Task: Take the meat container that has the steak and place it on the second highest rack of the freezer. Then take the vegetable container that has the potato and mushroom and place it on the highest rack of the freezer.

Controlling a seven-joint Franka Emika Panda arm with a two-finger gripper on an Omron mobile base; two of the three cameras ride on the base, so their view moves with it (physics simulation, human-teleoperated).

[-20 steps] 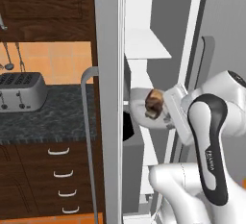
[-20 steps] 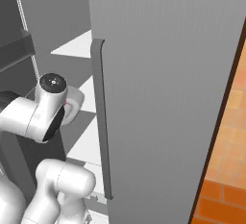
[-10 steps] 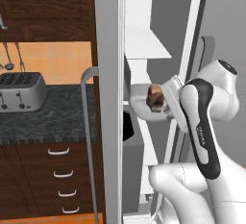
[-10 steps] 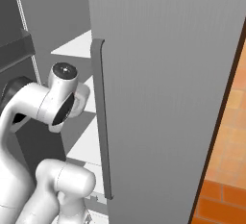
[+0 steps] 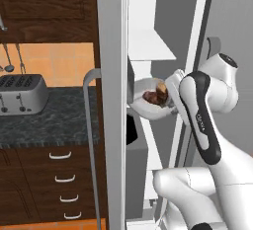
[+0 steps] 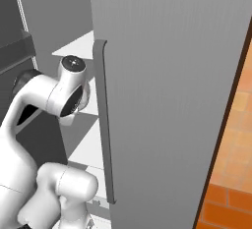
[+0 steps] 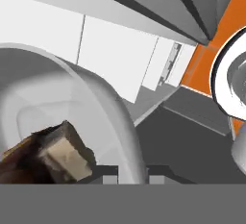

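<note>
Left base view: the steak (image 5: 154, 95), a brown and reddish lump with a paler tan patch, sits in the white meat container (image 5: 148, 106), carried at the freezer's (image 5: 163, 36) open front, below the visible white shelf (image 5: 148, 46) and right of the grey door edge. The gripper (image 5: 170, 93) meets the container's right rim, and the hand view shows that rim (image 7: 120, 122) between its tips, so it looks clenched on the container, though the fingers are largely hidden. By these frames the first delivery is under way, not finished: the container is not yet resting on a rack. The vegetable container's move remains. Far left, a toaster (image 5: 22, 93) stands on the dark bench (image 5: 54, 123).
</note>
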